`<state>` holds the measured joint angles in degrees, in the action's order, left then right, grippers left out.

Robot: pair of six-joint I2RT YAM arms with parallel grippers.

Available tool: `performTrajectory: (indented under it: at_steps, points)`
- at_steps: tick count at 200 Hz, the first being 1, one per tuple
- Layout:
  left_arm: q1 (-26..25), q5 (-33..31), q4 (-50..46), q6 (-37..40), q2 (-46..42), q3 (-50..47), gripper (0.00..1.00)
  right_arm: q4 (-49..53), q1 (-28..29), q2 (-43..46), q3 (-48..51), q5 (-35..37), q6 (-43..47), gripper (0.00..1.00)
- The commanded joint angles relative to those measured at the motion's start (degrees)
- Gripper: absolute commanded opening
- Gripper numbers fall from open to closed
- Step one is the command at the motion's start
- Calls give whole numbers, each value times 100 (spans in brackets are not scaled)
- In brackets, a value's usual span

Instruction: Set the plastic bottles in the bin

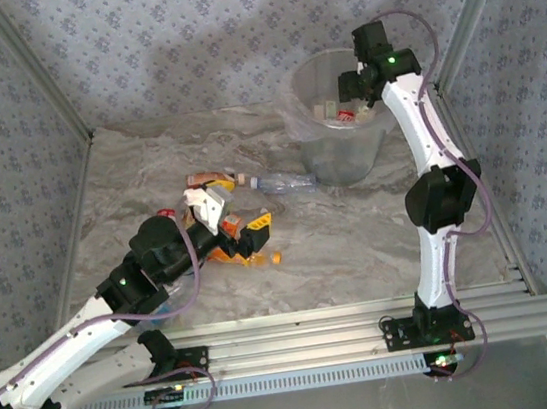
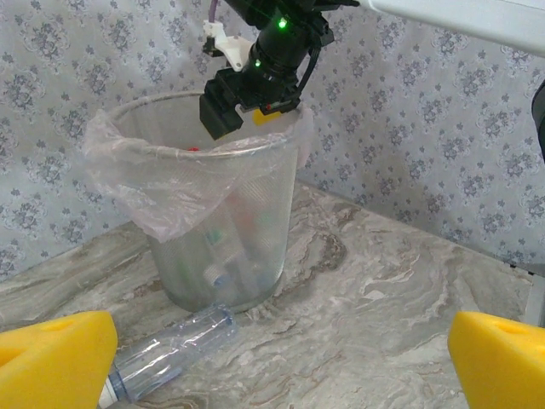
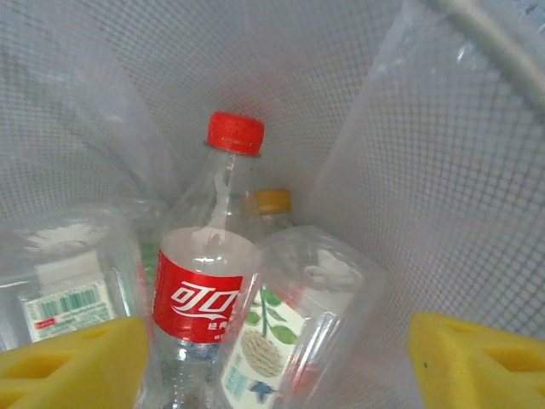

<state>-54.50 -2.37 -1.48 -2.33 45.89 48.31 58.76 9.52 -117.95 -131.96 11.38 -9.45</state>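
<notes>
A grey marbled table sits inside walls papered in a pale floral print. At its far right stands the bin, a large translucent mesh-patterned bucket with a clear bag folded over its rim. The white right arm rises from the near edge and bends over the bin's mouth, and its jaws hang just above the rim. In the right wrist view its yellow pads are spread wide and grasp nothing. Below them, inside the bin, lie several bottles, among them a red-labelled bottle with a red cap and a clear bottle with a green leaf label. The white left arm reaches high above the table's left half. Its jaws are fully released, with the yellow pads far apart and empty, and they hover over a small heap of orange bottles at the table's middle. Between the heap and the bin, a clear empty bottle lies on its side near the bin's base.
</notes>
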Motion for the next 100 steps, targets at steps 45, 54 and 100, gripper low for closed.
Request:
performTrajectory:
  at_steps: [45,54,100]
  points:
    - [-17,26,60,186,0,169,100,-503,25,1432,509,-291,14,82]
    - [-17,21,42,226,11,178,100,-607,49,1678,737,-403,14,82]
    - [-17,36,-221,458,61,300,100,-1172,322,3191,2384,-940,-13,84]
